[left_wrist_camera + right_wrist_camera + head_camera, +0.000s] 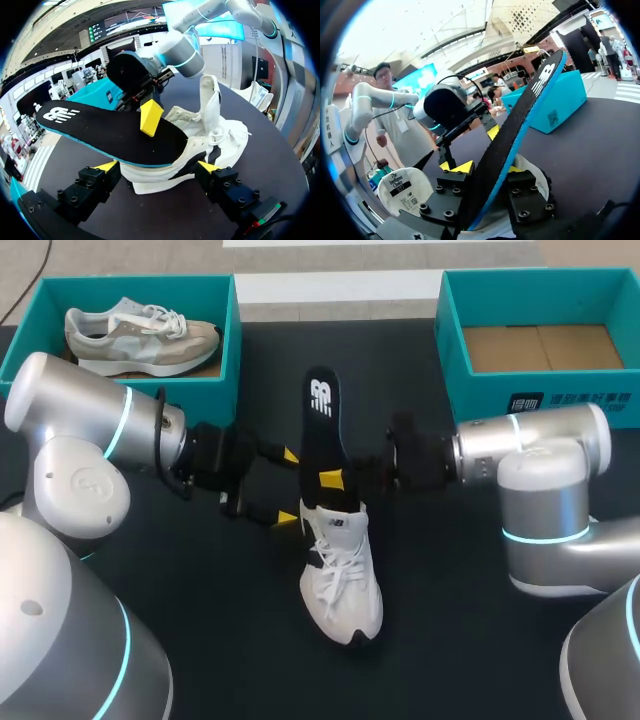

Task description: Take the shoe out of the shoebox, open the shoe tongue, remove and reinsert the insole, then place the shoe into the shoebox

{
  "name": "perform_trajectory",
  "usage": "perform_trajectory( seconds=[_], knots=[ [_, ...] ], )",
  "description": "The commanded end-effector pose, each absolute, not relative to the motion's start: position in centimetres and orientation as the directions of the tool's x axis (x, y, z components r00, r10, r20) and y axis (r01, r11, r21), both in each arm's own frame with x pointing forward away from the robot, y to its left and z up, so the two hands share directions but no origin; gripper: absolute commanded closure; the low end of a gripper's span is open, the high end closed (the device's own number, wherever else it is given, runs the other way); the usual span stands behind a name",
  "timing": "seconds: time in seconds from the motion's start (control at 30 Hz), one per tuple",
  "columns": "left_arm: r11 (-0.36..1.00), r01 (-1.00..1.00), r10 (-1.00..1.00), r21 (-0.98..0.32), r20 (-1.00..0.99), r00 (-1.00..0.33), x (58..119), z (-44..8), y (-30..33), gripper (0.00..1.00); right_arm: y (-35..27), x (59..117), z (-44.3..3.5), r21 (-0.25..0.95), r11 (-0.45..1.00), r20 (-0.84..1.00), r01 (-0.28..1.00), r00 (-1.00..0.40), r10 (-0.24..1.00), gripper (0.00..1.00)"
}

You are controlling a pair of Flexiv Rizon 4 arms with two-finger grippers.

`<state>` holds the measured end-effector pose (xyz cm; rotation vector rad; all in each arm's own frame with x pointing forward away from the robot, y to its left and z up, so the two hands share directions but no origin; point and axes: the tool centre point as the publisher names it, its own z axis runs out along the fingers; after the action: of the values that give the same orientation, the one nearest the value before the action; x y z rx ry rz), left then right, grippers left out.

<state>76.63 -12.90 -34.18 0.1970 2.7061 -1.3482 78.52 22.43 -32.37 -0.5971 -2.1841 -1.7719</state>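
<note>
White shoe [343, 575] near us, our right end effector [335, 478] clamping its insole [322, 425], left end effector [289, 486] spread wide, empty.

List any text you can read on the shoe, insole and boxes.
insole: a white logo mark only, no words.
right shoebox, front wall: white print, "得物".
white shoe, tongue tag: NB logo.
heel label inside the shoe: small black print, "The Intelligent Choice".
</note>
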Motion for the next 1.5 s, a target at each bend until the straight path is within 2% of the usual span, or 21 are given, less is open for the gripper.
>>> perform_trajectory(
  seconds=[0.03,0.83,0.87,0.9,1.0,1.07,1.23,1.33,1.5],
  knots=[
    [0.597,0.166,0.065,-0.785,-0.158,-0.985,76.6,-34.3,-13.0,0.0,22.4,78.2,-32.3,0.856,0.187,0.461,0.482,-0.875,0.147,1.0],
    [0.597,0.166,0.065,-0.785,-0.158,-0.985,76.6,-34.3,-13.0,0.0,22.5,74.3,-34.3,0.767,0.233,0.574,0.599,-0.801,0.169,1.0],
    [0.597,0.166,0.065,-0.785,-0.158,-0.985,76.6,-34.3,-13.0,0.0,22.4,74.4,-33.9,0.773,0.23,0.566,0.591,-0.806,0.172,0.94],
    [0.597,0.166,0.065,-0.785,-0.158,-0.985,76.6,-34.3,-13.0,0.0,22.3,74.6,-33.6,0.781,0.229,0.554,0.582,-0.813,0.176,0.71],
    [0.597,0.166,0.065,-0.785,-0.158,-0.985,76.6,-34.3,-13.0,0.0,22.1,75.3,-32.7,0.8,0.229,0.526,0.555,-0.831,0.179,0.58],
    [0.597,0.166,0.065,-0.785,-0.158,-0.985,76.6,-34.3,-13.0,0.0,22.0,75.9,-32.2,0.81,0.235,0.509,0.538,-0.843,0.174,0.56],
    [0.597,0.166,0.065,-0.785,-0.158,-0.985,76.6,-34.3,-13.0,0.0,21.8,77.2,-31.9,0.819,0.249,0.493,0.517,-0.856,0.157,0.65],
    [0.597,0.166,0.065,-0.785,-0.158,-0.985,76.6,-34.3,-13.0,0.0,21.7,77.4,-32.6,0.81,0.241,0.518,0.534,-0.845,0.13,1.0],
    [0.597,0.166,0.065,-0.785,-0.158,-0.985,76.6,-34.3,-13.0,0.0,21.7,76.9,-33.8,0.778,0.247,0.568,0.578,-0.814,0.119,1.0]
  ],
)
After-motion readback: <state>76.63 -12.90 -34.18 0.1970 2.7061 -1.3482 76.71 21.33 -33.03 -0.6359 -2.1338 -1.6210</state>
